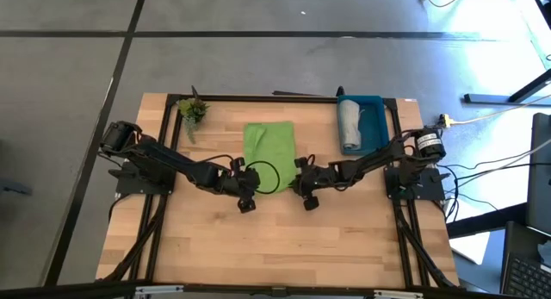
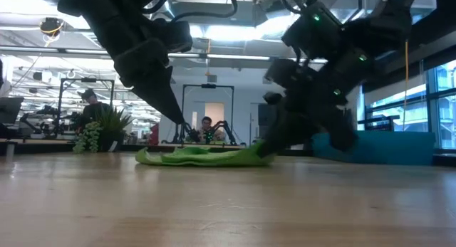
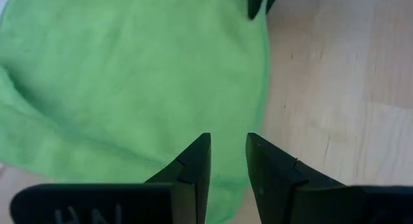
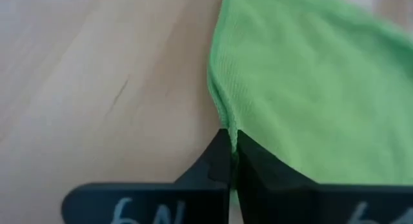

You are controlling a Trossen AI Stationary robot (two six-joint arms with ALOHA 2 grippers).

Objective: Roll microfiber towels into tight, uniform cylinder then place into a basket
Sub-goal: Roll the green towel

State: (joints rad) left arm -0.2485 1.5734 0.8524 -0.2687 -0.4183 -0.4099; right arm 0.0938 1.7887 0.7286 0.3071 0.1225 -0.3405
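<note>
We count two towels, one basket, two arms. The green towel (image 1: 269,144) lies mostly flat on the wooden counter (image 1: 284,239), about mid-width and toward the far half, with its near edge rumpled. The grey towel (image 1: 349,125) is already rolled into a cylinder and sits inside the blue basket (image 1: 376,118), lying along the basket's left side. The basket sits at the counter's far right corner, well apart from the green towel.

Right gripper (image 4: 230,146) is at the green towel's near right edge, jaws together and clamped on a fold of that edge; the wrist view shows the hem pinched between the two dark fingers. Left gripper (image 3: 227,153) is over the near left part of the same towel, jaws apart with green cloth showing in the gap, nothing pinched that we can see. Both arms reach in low from the counter's sides and nearly meet at the towel's near edge.

One plant sprig (image 1: 193,111) sits at the far left corner, near the towel's far left but not touching it. In the low view a person (image 2: 206,126) is in the room behind the counter; we can't tell more. Cables (image 1: 482,174) trail off the counter's right side.
</note>
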